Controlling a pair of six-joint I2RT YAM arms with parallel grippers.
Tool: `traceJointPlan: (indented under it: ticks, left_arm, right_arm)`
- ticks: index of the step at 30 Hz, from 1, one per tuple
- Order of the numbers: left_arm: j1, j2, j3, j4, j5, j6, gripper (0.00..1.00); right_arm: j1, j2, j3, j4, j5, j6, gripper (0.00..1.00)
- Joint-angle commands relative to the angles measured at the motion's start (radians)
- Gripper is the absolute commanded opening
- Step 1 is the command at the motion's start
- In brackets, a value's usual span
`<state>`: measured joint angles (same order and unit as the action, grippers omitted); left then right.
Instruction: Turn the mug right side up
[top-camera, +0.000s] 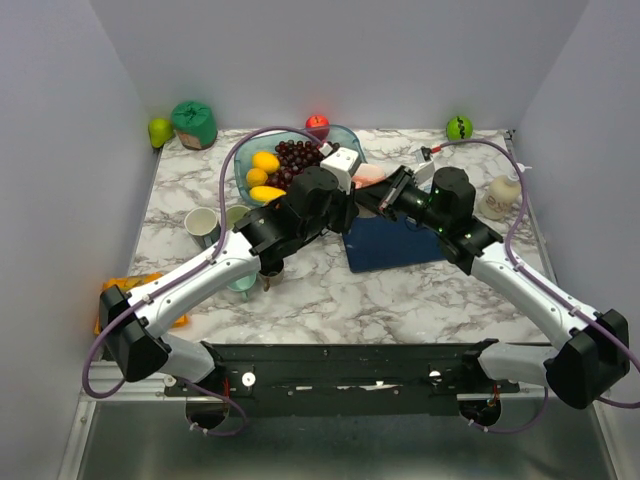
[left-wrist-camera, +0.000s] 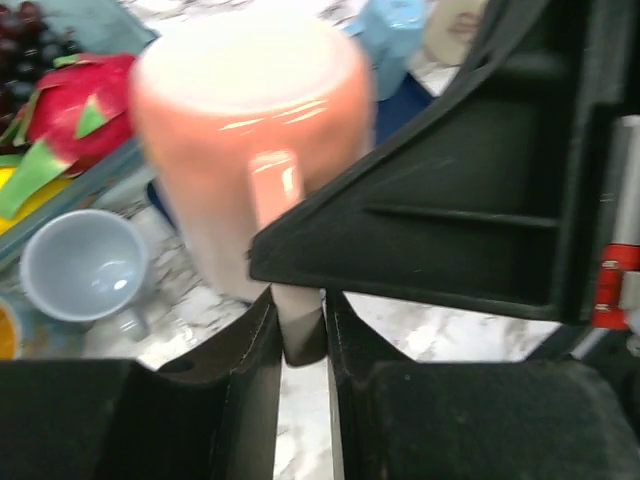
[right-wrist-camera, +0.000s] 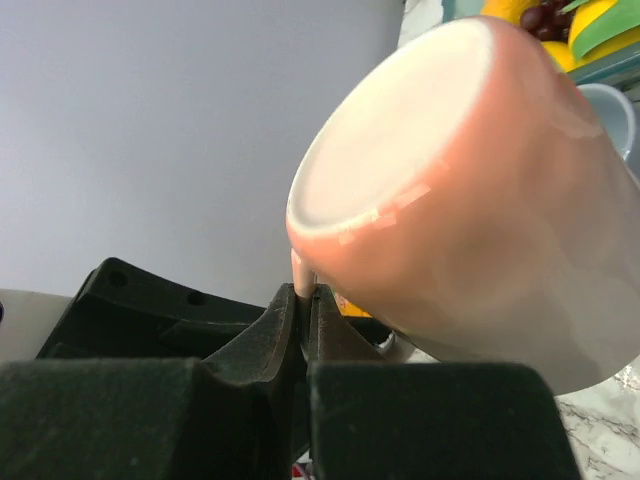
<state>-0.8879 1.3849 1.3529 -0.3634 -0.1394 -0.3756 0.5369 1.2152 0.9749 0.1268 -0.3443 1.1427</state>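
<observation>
The pink mug (top-camera: 371, 175) hangs in the air above the far edge of the blue mat, held between both grippers. In the left wrist view the mug (left-wrist-camera: 240, 110) stands bottom up, its pale base on top and its handle (left-wrist-camera: 274, 180) facing the camera. My left gripper (left-wrist-camera: 302, 335) is shut on the mug's handle at its lower end. In the right wrist view the mug (right-wrist-camera: 480, 190) is tilted, base towards the camera. My right gripper (right-wrist-camera: 307, 292) is shut on the mug's handle. In the top view the left gripper (top-camera: 352, 172) and right gripper (top-camera: 387, 195) meet at the mug.
A blue mat (top-camera: 395, 245) lies under the grippers. A bowl (top-camera: 345, 135) of grapes and mangoes stands behind it. A white cup (top-camera: 203, 225) and a teal cup (top-camera: 240, 282) stand at the left. A pale bottle (top-camera: 500, 197) stands at the right. A light blue cup (left-wrist-camera: 85, 265) and a dragon fruit (left-wrist-camera: 75, 100) show below the mug.
</observation>
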Motion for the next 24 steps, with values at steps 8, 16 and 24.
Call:
traceJointPlan:
  ticks: [8, 16, 24]
  left_arm:
    - [-0.013, 0.059, 0.124, -0.259, -0.108, -0.003, 0.0]
    - [-0.011, -0.013, 0.104, -0.382, -0.032, -0.063, 0.0]
    - [-0.01, -0.047, 0.095, -0.496, 0.067, -0.098, 0.0]
  right_arm:
    - [0.029, 0.001, 0.12, -0.208, 0.042, -0.119, 0.01]
    - [0.028, -0.038, 0.111, -0.432, 0.1, -0.284, 0.42]
    - [0.029, -0.108, 0.045, -0.466, 0.238, -0.362, 0.44]
